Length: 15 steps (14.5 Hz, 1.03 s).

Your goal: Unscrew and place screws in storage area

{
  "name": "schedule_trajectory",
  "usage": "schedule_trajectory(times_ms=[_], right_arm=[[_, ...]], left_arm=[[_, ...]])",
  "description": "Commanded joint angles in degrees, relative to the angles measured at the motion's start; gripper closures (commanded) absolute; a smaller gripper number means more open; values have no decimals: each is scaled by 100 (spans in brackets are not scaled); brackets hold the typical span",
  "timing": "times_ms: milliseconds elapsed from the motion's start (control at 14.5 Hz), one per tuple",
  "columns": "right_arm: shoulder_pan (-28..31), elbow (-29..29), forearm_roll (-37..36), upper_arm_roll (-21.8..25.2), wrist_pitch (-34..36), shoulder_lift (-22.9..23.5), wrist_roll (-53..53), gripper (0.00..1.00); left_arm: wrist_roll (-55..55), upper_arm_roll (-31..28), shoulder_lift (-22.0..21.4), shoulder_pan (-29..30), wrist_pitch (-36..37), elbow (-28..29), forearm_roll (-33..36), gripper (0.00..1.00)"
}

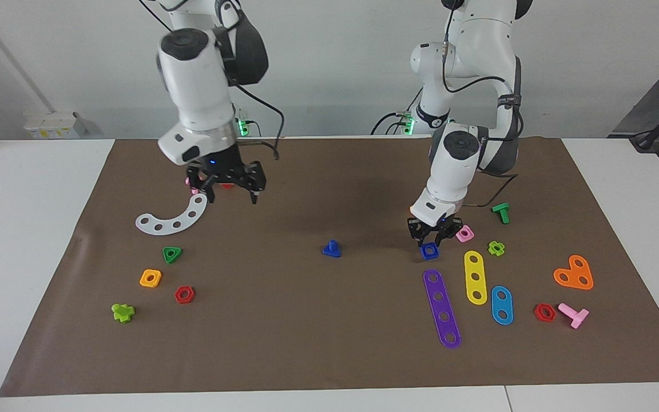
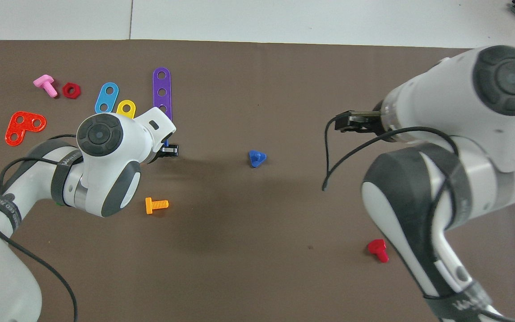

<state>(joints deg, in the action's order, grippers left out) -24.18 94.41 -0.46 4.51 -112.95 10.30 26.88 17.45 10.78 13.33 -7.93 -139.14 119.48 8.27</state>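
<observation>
The dark-blue bolt (image 1: 332, 249) stands alone on its triangular head in the middle of the brown mat, shaft up; it also shows in the overhead view (image 2: 256, 158). My left gripper (image 1: 432, 239) is low over the mat, right at a dark-blue square nut (image 1: 429, 250), toward the left arm's end. In the overhead view the left gripper (image 2: 171, 150) is mostly hidden by its own arm. My right gripper (image 1: 228, 195) is open and empty, raised over the right arm's end, well away from the bolt; it also shows in the overhead view (image 2: 344, 122).
A purple strip (image 1: 442, 308), yellow plate (image 1: 475, 277), light-blue plate (image 1: 501, 305) and pink nut (image 1: 465, 233) lie beside the left gripper. A white curved plate (image 1: 172, 220), green nut (image 1: 172, 254) and red nut (image 1: 184, 294) lie near the right gripper. An orange bolt (image 2: 156, 205) lies nearer the robots.
</observation>
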Motion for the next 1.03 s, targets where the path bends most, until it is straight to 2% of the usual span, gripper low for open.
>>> schedule_trajectory(times_ms=[0,69,138,344,481,619,757,894,963], right_arm=[[-498,-414,-24,32,-672,796,1000,0],[-691,-397,-7,32,-1041,972,1186,1],[-833,-388,-6,32,-1271,1130,1345,1],[-1202,-415,-339,32,-1598,1675,1460,3],[-1335,-423,-516,32,-1852,2097,1452,3],[-1352,-406,-481,-11,-1828,2099,1294,5],[-1379,-309,-472,-73,-1757,2099,1241,20],[-1379,-160,-446,-91,-1766,2064,1232,53],[-1379,-116,-437,-117,-1748,2037,1232,60]], left_arm=[[-320,-103,-419,46,-726,829,-133,72],[-373,-103,-419,98,-851,892,-133,64],[-487,-129,-419,116,-861,927,-133,50],[-725,-190,-446,117,-800,902,-133,0],[-778,-208,-568,108,-407,631,-124,0],[-1014,-252,-805,160,497,148,-124,0],[-1470,-252,-859,388,1271,-440,-124,0],[-1622,-261,-876,520,2149,-1125,-124,0],[-1657,-287,-885,573,2528,-1399,-124,0]])
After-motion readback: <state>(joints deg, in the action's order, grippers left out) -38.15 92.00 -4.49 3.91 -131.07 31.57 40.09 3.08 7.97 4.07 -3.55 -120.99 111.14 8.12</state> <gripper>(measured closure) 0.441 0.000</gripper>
